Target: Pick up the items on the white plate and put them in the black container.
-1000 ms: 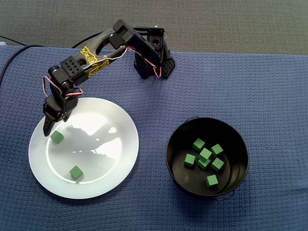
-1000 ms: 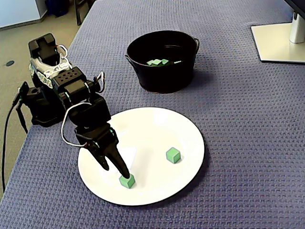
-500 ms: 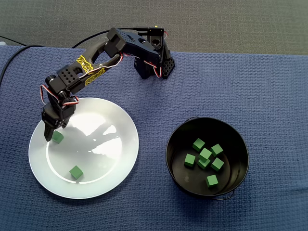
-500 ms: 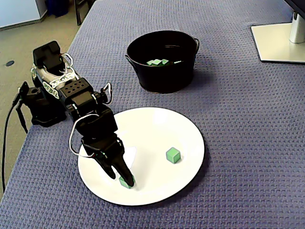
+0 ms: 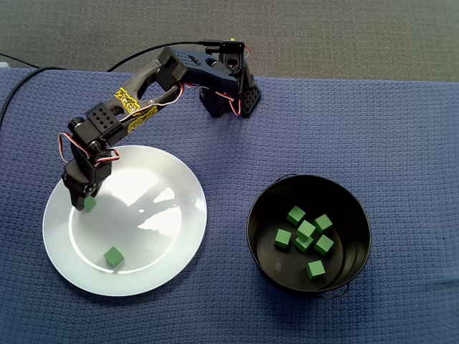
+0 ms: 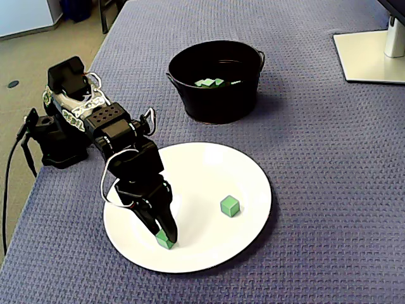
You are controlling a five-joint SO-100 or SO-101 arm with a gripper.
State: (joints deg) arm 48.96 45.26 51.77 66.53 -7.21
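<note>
Blue-violet waffle-weave cloth over the whole table, evenly lit, only soft shadows. Beyond its far edge in a fixed view, grey carpet. In a fixed view, pale floor at far left, and white flat stand base lying on the cloth at far right.

We see a blue woven cloth spread under everything. In a fixed view, a white stand base rests on its far right corner. A black cable hangs off the left edge, above grey floor.
</note>
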